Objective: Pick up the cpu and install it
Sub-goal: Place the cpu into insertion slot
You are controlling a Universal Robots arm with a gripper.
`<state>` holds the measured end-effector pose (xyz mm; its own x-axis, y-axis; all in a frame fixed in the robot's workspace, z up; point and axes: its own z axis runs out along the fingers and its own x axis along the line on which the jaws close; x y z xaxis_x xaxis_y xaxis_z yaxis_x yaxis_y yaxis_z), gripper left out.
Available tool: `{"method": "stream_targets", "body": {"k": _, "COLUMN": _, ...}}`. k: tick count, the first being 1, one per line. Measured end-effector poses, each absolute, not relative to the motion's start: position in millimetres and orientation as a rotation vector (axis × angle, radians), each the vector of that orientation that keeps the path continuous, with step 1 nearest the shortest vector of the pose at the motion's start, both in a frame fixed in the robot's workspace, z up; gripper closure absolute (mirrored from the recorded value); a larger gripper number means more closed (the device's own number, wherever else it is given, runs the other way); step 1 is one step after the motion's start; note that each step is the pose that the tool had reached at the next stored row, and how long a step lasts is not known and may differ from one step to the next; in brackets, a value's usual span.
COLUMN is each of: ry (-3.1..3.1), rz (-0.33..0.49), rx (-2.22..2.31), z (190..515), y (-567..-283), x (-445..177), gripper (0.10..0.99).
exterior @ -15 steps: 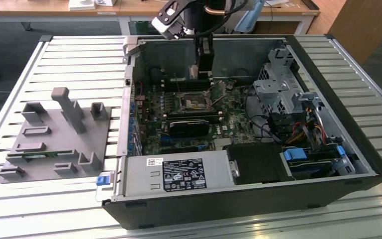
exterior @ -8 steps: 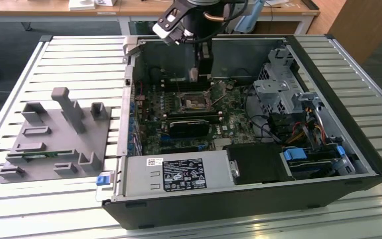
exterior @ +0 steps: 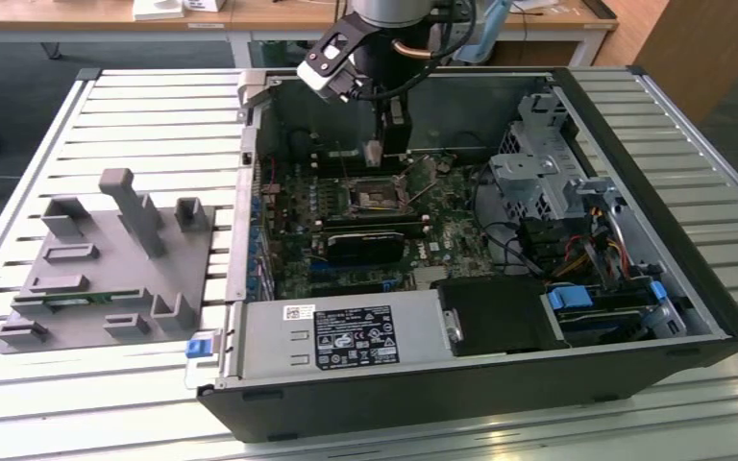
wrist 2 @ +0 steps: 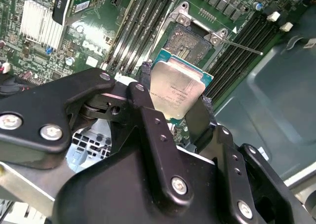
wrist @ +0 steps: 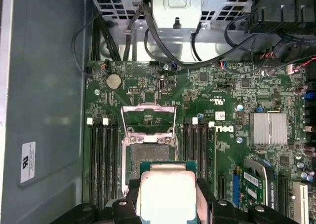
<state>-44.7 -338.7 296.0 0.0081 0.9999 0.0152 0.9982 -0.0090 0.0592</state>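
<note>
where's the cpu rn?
The flat square silver-topped cpu is clamped in the black gripper, hovering just above the open metal-framed motherboard socket in both wrist views.

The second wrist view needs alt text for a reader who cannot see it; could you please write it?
The gripper holds the cpu by its edges, silver top showing, not yet in the open socket on the green motherboard. Black memory slots run on both sides of the socket.
</note>
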Motion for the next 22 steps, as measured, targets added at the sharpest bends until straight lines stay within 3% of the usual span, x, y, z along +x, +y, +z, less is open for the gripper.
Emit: {"method": "stream_targets", "body": {"k": 22, "ry": 2.191, "rz": 0.081, "rx": 2.206, "z": 271, "y": -337, "x": -45, "gripper": 0.557}}
